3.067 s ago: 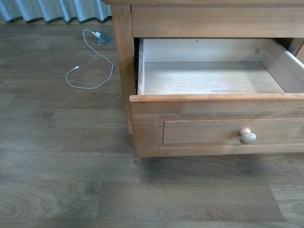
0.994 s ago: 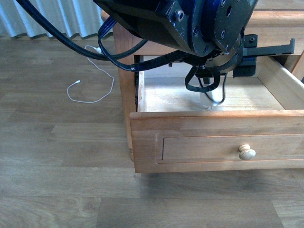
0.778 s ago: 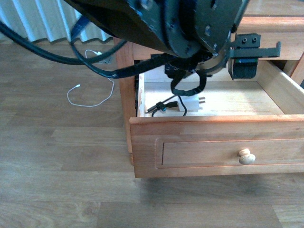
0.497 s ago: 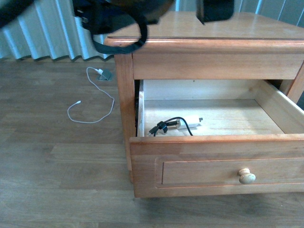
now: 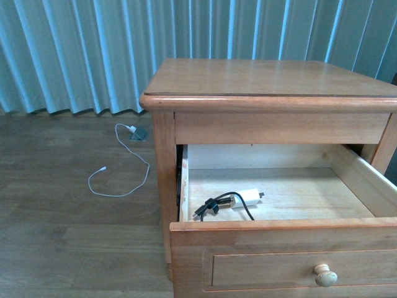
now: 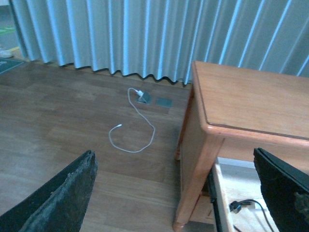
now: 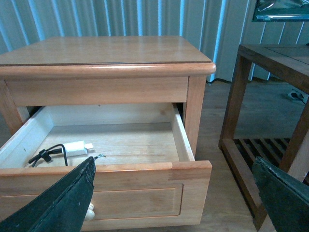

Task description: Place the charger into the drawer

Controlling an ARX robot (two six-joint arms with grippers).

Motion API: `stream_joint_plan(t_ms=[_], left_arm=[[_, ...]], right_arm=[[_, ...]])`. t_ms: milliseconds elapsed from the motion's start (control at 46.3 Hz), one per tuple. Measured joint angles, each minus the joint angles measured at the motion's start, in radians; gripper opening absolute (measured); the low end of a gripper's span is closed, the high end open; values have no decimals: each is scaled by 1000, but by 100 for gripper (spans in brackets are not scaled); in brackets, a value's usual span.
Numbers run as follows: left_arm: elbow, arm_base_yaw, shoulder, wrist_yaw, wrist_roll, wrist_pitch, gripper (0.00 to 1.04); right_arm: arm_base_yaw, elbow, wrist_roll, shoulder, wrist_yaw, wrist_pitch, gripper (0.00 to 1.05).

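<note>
- Small white rectangular charger (image 5: 246, 198) with coiled black cable: lying flat on the pale floor of the open upper wooden drawer (image 5: 279, 225), toward its front left corner.
- Left gripper (image 6: 172, 153): fingers spread wide, holding nothing.
- Right gripper (image 7: 174, 161): fingers spread wide, holding nothing.

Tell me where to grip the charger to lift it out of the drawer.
Best grip the charger by its white body, across the long sides, from straight above: it lies flat on the drawer floor, and the walls block sideways approaches.
</note>
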Motion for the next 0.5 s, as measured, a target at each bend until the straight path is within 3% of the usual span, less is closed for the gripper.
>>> stream_joint_plan(t_ms=[216,454,497], left_arm=[[-100,-80,-261,-179,-76,-180,99],[-105,-85,-281,-184,-109,-187,99],[-116,-69,-306,-98,-69,-186,94]], right_arm=[[0,0,0,0,0,0,96],[0,0,0,0,0,0,96],[0,0,0,0,0,0,96]])
